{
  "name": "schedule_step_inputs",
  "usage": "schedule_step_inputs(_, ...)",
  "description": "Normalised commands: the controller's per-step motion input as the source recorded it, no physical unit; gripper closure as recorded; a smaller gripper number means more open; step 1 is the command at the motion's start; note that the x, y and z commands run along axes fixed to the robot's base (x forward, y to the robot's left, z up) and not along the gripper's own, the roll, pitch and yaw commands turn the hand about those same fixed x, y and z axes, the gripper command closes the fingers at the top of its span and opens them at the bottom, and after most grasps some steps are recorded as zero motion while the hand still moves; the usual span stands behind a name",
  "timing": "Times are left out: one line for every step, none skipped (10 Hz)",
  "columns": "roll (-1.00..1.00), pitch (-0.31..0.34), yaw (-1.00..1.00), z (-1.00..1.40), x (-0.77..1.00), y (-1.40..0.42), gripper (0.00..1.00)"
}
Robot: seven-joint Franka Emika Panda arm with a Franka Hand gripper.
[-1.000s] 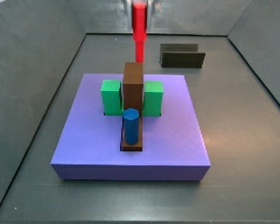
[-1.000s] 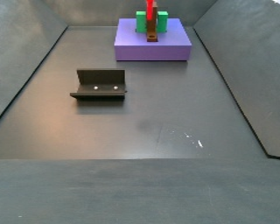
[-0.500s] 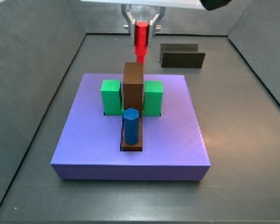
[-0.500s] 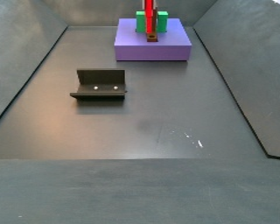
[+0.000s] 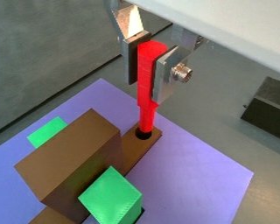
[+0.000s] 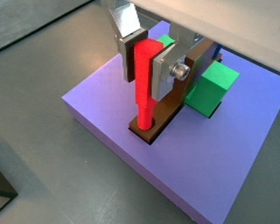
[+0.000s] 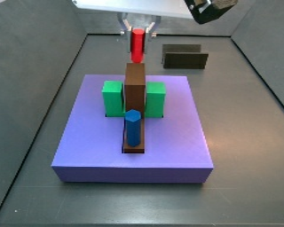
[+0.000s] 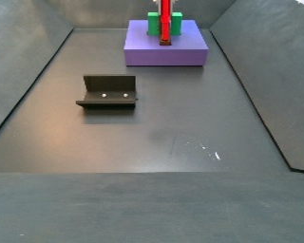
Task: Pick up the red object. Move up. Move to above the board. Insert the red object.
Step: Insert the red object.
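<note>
One red object (image 5: 146, 87) stands upright, clamped between the gripper's (image 5: 149, 61) silver fingers (image 5: 167, 70); its lower tip sits in a hole at one end of the board (image 5: 78, 162). Board lies along the middle of the purple platform (image 7: 169, 142), with green blocks (image 7: 113, 97) either side. Blue peg (image 7: 132, 128) stands at the board's other end. Fixture (image 8: 107, 91) sits well apart on the floor.

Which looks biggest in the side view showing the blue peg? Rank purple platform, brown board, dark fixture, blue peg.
1. Flat purple platform
2. Long brown board
3. Dark L-shaped fixture, though farther back
4. Blue cylinder peg
The claw grips the red cylinder peg at the board's far end.
</note>
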Motion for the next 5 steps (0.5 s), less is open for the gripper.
schedule_step_inputs(0.08,0.011,0.0,-0.18,-0.09,-0.09,1.0)
schedule_step_inputs(0.06,0.016,0.0,-0.13,-0.07,-0.12,1.0)
schedule_step_inputs(0.05,0.0,0.0,-0.12,-0.01,-0.06,1.0)
schedule_step_inputs(0.05,0.0,0.0,-0.11,0.0,0.0,1.0)
schedule_step_inputs(0.03,0.0,0.0,-0.04,0.02,0.0,1.0)
